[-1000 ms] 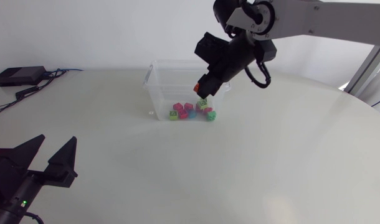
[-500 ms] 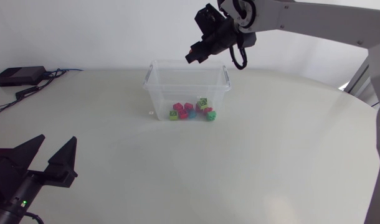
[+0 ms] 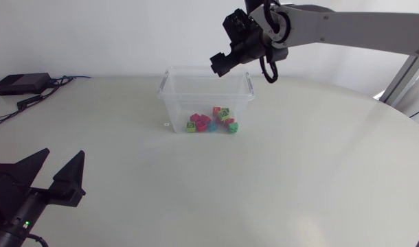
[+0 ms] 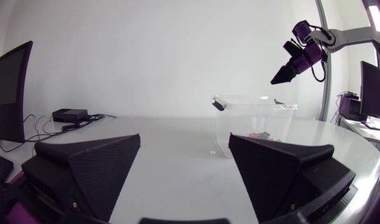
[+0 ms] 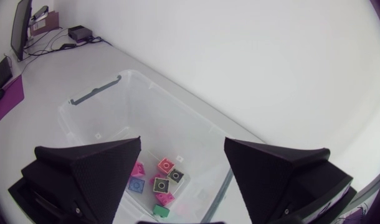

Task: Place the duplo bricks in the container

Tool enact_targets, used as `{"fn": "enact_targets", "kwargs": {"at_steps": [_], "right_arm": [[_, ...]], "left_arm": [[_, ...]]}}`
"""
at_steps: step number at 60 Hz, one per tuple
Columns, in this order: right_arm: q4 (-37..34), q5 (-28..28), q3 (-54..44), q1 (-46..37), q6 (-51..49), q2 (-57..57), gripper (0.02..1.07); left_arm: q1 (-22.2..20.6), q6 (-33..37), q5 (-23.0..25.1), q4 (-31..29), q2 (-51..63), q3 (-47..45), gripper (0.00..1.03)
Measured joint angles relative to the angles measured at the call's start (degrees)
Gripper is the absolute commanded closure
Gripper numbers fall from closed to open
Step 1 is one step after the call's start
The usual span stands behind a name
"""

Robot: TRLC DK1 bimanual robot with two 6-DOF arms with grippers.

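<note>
Status: right tool (image 3: 220, 65) above the container (image 3: 175, 103), over its back rim and raised clear of it, jaws spread wide, nothing pinched. Same story in the right wrist view: only the open container and the duplo bricks (image 5: 159, 180) below the gap. Bricks in a loose cluster on the container floor, toward its front wall; none seen outside the container. Left tool (image 3: 55, 178) held well above the bench (image 3: 299, 185), well apart from the container on its near-left side, also spread and empty.

Reads as drop done, retreat in hand. Looks close to finished, pending a check for strays.

For a clean retreat:
- Go up first, sideways second. Container rim directly below the jaws; thin clear plastic, probably light, likely to skid or tip on a nudge.
- Exit with jaws apart; no reason to close over the container.
- Clear the container's footprint fully before dropping any height.
- Pull out on the container's right side; no crossing toward the left tool.
- Rescan the bench around the container from the head view afterwards; part of the back rim hidden behind the arm right now.
</note>
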Motion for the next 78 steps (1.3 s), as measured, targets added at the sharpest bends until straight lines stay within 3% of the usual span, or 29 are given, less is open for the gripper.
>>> {"fn": "enact_targets", "kwargs": {"at_steps": [13, 39, 58, 78], "right_arm": [[3.2, 3.2, -13.9, -5.8, -0.1, -18.6, 0.06], [10.6, 3.5, -46.1, -12.9, -1.6, -42.3, 0.06], [16.1, 3.3, -64.1, -18.0, -1.0, -57.3, 0.06], [16.3, 1.9, -78.6, -21.6, 3.5, -75.6, 0.06]], "left_arm": [[0.0, 0.0, 0.0, 0.0, 0.0, 0.0, 0.04], [0.0, 0.0, 0.0, 0.0, 0.0, 0.0, 0.04], [0.0, 0.0, 0.0, 0.0, 0.0, 0.0, 0.04], [0.0, 0.0, 0.0, 0.0, 0.0, 0.0, 0.04]]}}
